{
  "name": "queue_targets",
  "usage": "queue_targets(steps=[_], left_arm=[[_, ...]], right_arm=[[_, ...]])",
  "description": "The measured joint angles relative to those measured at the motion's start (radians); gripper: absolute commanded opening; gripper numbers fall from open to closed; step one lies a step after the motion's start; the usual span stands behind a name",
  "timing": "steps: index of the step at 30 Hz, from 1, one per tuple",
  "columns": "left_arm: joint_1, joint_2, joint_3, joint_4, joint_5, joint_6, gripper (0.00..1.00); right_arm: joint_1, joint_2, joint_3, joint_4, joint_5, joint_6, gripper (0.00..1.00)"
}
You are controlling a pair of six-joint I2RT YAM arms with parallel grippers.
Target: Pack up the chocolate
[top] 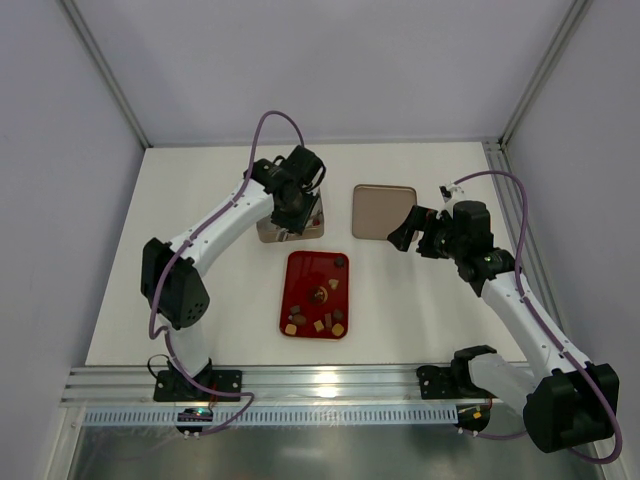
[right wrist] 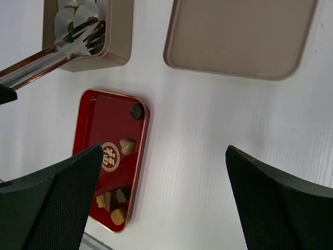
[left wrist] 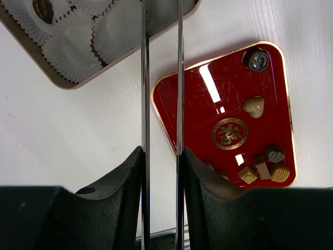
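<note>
One chocolate (left wrist: 42, 9) sits in the tin (left wrist: 62, 80) at upper left; several remain on the red tray (left wrist: 179, 104). Left gripper (left wrist: 161, 31) slightly parted, holding metal tongs; right gripper (right wrist: 161, 172) wide apart.

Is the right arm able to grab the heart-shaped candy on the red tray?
Probably yes. The right gripper hangs open beside the lid, and the heart-shaped candy lies alone on the red tray with nothing over it. The left arm is busy over the tin.

two white-shelled arms with black joints, purple cables looping along them, and black textured gripper fingers (right wrist: 49, 195).
</note>
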Motion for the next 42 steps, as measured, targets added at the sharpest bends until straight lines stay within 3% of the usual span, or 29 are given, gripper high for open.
queue_targets(steps=[30,42], left_arm=[[0.003,-0.031,0.019,-0.006,-0.005,0.000,0.37],[0.053,-0.109,0.032,-0.008,-0.013,-0.015,0.37]], right_arm=[[0.002,0.000,0.000,0.000,0.000,0.000,1.00],[0.002,0.000,0.000,0.000,-0.002,0.000,1.00]])
